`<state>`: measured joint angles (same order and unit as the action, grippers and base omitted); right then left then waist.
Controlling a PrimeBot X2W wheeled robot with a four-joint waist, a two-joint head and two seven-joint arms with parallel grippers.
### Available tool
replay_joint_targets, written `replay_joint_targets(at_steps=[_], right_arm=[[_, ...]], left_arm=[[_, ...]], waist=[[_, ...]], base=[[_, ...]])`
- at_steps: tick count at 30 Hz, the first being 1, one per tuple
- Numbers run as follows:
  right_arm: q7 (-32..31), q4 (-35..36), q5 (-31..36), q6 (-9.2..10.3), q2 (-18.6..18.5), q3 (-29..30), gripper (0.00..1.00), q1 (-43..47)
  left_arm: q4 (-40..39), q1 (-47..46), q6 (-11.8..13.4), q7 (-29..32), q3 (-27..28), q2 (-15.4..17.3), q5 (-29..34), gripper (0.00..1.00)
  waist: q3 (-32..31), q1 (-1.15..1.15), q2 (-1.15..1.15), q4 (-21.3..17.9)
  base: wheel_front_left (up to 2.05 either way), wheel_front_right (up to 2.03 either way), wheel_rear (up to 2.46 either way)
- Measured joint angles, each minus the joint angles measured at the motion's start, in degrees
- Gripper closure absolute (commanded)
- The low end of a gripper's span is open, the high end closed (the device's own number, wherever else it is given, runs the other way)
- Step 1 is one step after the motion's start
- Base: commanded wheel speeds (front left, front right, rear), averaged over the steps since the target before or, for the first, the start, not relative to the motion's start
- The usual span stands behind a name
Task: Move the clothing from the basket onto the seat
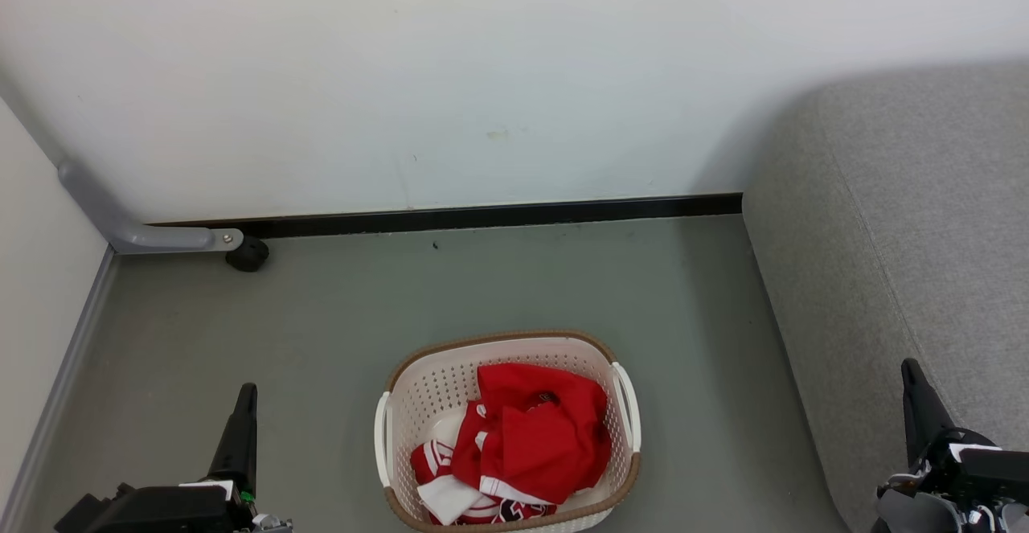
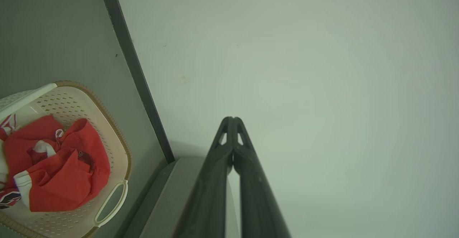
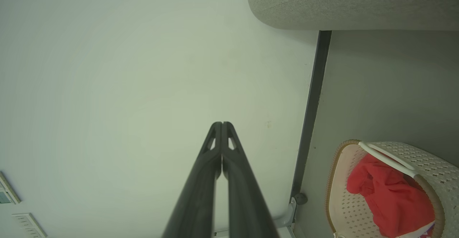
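The cream basket with a brown rim stands on the grey floor at the bottom centre of the head view. Inside it lies the red clothing: a plain red garment on top, and a jersey with white panels and black numerals under it. The grey seat fills the right side. My left gripper is shut and empty, left of the basket. My right gripper is shut and empty, in front of the seat. The wrist views show the basket, the clothing, the seat and both shut grippers.
A white wall with a black skirting strip runs across the back. A grey metal leg with a black caster stands at the back left beside a pale panel. Open floor lies between the basket and the wall.
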<state>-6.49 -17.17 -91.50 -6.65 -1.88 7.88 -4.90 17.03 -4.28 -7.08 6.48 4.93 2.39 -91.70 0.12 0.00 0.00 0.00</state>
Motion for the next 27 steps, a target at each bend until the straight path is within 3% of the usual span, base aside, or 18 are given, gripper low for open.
replay_joint_targets(at_steps=[27], right_arm=[[0.0,0.0,0.0,0.0,0.0,0.0,1.0,0.0]], left_arm=[[0.0,0.0,0.0,0.0,0.0,0.0,0.0,1.0]], waist=[[0.0,0.0,0.0,0.0]], base=[[0.0,0.0,0.0]])
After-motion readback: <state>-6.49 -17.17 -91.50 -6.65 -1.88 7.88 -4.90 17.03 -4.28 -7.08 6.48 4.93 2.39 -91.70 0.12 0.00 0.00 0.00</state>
